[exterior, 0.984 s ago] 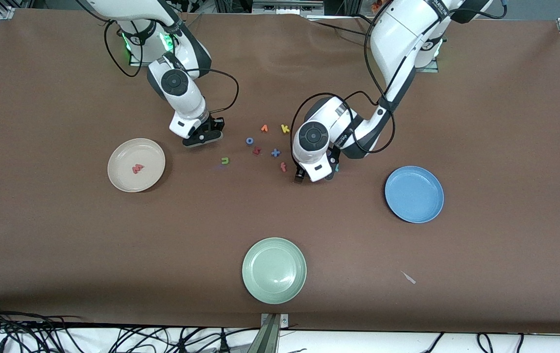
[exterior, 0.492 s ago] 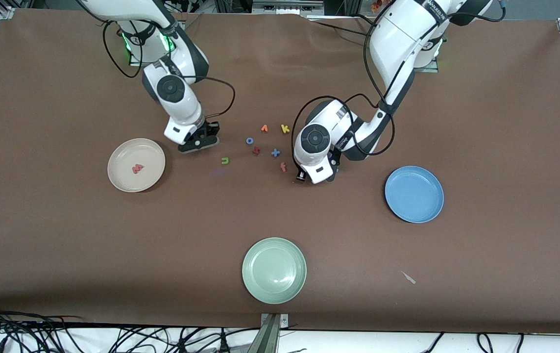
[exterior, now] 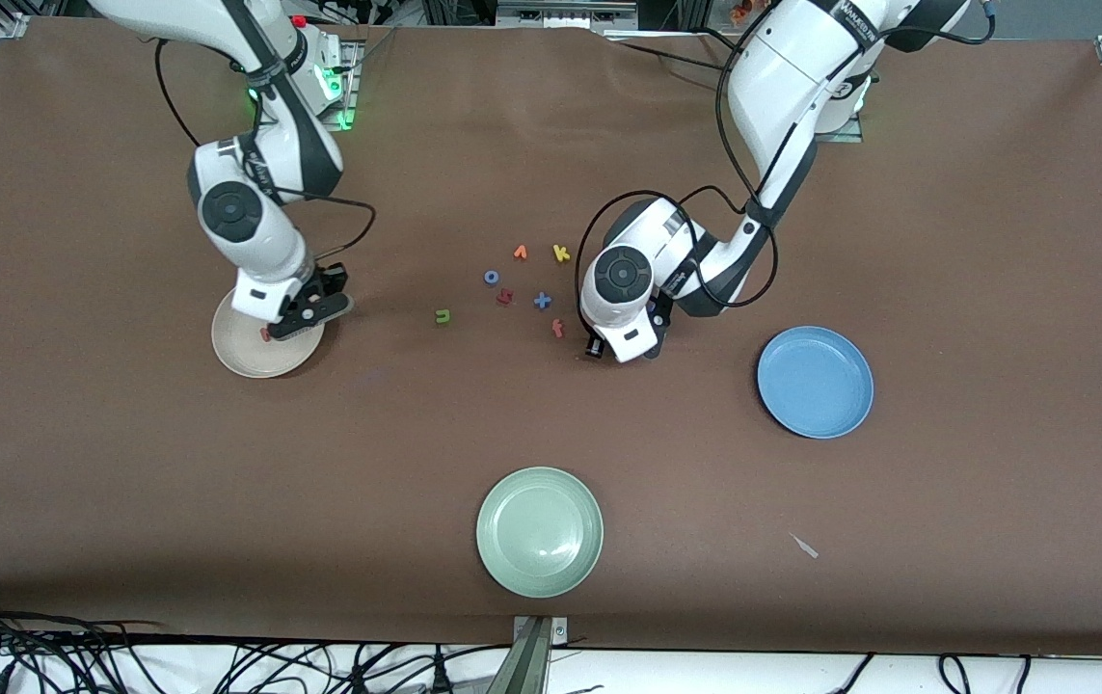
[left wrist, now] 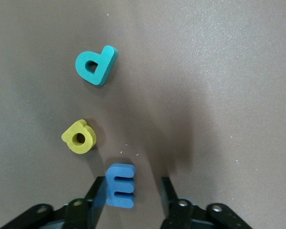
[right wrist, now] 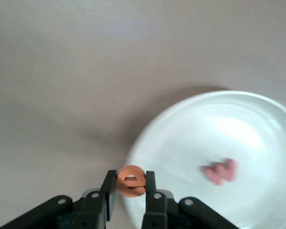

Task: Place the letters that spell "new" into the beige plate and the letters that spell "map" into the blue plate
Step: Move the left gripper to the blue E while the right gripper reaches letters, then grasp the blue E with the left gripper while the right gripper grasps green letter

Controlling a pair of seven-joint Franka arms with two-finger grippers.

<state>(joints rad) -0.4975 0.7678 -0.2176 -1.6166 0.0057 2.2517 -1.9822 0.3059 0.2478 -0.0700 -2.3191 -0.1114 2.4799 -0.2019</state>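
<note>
Nearest you, pale green plate (exterior: 539,531) sits alone by the front edge. Next up, blue plate (exterior: 815,381) toward the left arm's end, nothing in it. Beige plate (exterior: 252,349) toward the right arm's end; pink w (right wrist: 220,171) lies in it. Right gripper (right wrist: 130,187) hangs over that plate's rim, fingers clamped on orange e (right wrist: 130,181). Left gripper (left wrist: 131,193) is low at the table between the loose letters and the blue plate, jaws apart, straddling blue m (left wrist: 120,185); one finger sits right at the m, you can't tell if it touches. Yellow a (left wrist: 79,136) just beside the m, teal p (left wrist: 96,64) near that. Farther back, green n (exterior: 442,315), then red f (exterior: 557,328), blue x (exterior: 542,300), blue o (exterior: 491,277), orange v (exterior: 520,253), yellow k (exterior: 560,253).
</note>
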